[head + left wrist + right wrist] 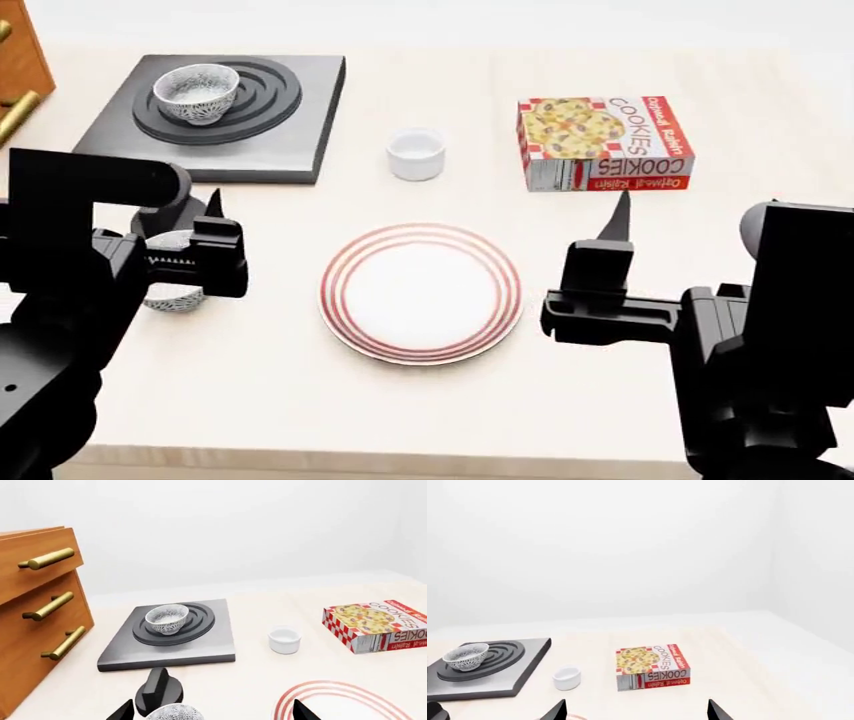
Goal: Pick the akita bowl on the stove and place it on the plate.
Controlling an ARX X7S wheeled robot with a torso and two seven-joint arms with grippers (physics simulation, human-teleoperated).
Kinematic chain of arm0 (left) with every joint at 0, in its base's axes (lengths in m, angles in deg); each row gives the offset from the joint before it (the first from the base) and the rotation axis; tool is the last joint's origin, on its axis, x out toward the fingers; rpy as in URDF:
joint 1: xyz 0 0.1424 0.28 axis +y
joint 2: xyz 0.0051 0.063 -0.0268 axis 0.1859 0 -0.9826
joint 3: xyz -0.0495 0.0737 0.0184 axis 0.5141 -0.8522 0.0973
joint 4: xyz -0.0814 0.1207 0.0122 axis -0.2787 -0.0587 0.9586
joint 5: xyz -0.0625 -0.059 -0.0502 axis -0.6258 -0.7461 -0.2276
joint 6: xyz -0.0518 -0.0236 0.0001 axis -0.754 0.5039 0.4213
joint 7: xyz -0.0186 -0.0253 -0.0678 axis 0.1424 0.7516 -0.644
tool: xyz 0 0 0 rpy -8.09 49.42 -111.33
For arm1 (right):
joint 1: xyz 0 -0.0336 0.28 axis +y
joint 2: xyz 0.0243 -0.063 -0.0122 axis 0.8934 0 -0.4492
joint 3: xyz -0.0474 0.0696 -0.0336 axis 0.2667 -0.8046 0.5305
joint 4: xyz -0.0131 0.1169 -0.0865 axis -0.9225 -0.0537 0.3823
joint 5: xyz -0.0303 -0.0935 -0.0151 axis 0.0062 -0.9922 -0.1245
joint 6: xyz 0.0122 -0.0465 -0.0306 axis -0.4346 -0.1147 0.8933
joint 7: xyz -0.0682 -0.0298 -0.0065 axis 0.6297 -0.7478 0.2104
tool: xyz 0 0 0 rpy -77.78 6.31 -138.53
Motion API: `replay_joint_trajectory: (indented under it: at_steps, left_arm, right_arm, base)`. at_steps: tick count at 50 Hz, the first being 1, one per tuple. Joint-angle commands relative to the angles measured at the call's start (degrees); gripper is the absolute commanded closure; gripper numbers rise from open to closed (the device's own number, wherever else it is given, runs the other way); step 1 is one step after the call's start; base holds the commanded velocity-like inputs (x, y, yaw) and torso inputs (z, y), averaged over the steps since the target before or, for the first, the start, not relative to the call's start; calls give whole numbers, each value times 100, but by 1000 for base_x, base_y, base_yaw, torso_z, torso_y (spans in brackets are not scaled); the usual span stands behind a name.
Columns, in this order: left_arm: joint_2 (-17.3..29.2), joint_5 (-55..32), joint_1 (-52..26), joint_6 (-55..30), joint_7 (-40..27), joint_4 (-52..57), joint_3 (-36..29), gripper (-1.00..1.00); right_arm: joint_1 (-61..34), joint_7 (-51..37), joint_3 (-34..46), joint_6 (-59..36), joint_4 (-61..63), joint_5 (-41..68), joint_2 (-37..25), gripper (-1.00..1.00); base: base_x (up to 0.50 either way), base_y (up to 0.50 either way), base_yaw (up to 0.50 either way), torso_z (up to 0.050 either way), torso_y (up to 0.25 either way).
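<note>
Left wrist view: showing the akita bowl [167, 618] sitting upright on the burner rings of the stove [171, 633], which is lying on the tabletop [253, 675] beside a wooden drawer cabinet [37, 615]. Showing a white cup [285, 639] between stove and cookie box [377, 625]. Showing the knob [159, 692], a second speckled bowl [175, 713] and part of the plate [340, 700] near the left gripper [210, 714], whose fingertips are standing wide apart, holding nothing.

Head view: showing the akita bowl [196, 93] resting on the stove [220, 112], well apart from the plate [422, 292] lying at the tabletop centre. Left gripper [200, 262] hovering above the second bowl [174, 296]; right gripper [607, 270] hovering just beside the plate.

Right wrist view: showing right gripper [637, 711] fingertips spread wide, gripping nothing; akita bowl [466, 658] sitting on the stove [484, 672].
</note>
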Motion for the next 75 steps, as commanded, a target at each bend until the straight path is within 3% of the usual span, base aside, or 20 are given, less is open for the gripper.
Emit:
replay_joint_trajectory:
  at_steps: [1, 75]
  left_arm:
    - [25, -24, -12, 13, -15, -7, -32, -100]
    - [133, -250, -74, -49, -184, 63, -117, -100]
  right_arm:
    - [-7, -34, -5, 7, -6, 53, 3, -100]
    - [28, -181, 24, 165, -10, 328, -130, -100]
  base:
    - [0, 0, 0, 0, 0]
    - [242, 0, 0, 0, 0]
